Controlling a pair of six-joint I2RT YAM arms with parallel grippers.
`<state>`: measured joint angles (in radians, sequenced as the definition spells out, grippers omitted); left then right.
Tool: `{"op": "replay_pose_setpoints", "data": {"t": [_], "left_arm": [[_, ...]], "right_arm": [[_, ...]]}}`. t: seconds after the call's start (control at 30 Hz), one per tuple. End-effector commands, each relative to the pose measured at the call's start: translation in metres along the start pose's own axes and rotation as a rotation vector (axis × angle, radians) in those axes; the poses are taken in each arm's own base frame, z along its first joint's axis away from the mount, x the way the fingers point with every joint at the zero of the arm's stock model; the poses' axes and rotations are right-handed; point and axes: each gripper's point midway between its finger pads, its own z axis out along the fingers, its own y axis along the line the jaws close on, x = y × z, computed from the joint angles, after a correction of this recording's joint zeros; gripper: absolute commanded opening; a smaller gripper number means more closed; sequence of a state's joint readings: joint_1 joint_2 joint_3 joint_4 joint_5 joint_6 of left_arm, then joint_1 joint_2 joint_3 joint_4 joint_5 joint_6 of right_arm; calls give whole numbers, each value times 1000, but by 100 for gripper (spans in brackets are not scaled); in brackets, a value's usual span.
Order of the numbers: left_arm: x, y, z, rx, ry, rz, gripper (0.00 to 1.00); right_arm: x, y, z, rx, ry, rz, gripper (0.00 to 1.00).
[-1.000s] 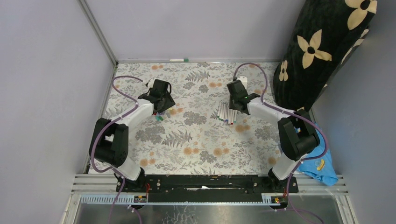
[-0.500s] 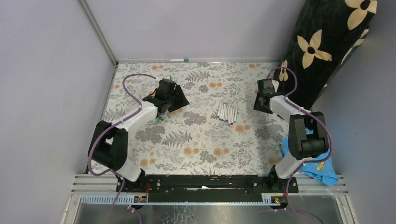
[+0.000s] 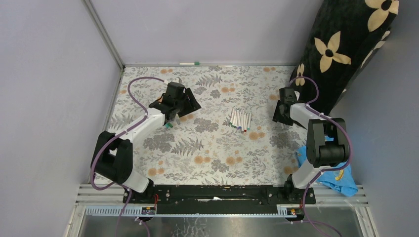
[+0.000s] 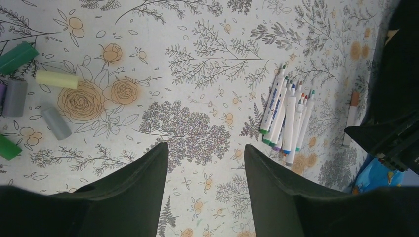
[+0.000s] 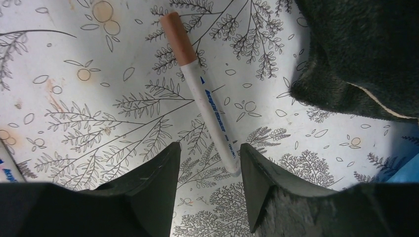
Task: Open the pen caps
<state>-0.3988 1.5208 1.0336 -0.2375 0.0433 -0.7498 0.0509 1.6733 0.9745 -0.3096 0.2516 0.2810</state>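
Observation:
Several white pens with small coloured caps lie in a bundle mid-table, also seen as the pens in the left wrist view. Loose caps, green, pale yellow and grey, lie scattered at the left; one green cap shows from above. My left gripper hovers open and empty. My right gripper is open over a single pen with a brown cap. That pen's bare end lies between the fingers, close to the right finger, resting on the table.
A black cushion with cream flowers stands at the right, close to my right gripper; its edge fills the upper right corner of the right wrist view. A blue cloth lies at the near right. A white marker rests against the back wall.
My right arm left the pen bundle, swung right toward the cushion and opened its jaws. My left gripper rose and shifted slightly right, its jaws a bit wider.

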Motion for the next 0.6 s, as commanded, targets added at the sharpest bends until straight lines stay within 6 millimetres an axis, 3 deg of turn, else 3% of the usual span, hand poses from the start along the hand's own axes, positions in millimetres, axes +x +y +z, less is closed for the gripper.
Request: {"op": "replay_pose_setpoints", "data": {"t": [0.0, 0.3, 0.57], "left_arm": [[-14, -18, -7, 66, -55, -4, 64], [-15, -19, -12, 72, -66, -12, 64], [-16, -17, -14, 63, -73, -9, 64]], "right_arm": [[12, 0, 7, -21, 48, -18, 54], [29, -4, 21, -17, 111, -16, 51], [39, -5, 29, -15, 143, -19, 41]]}}
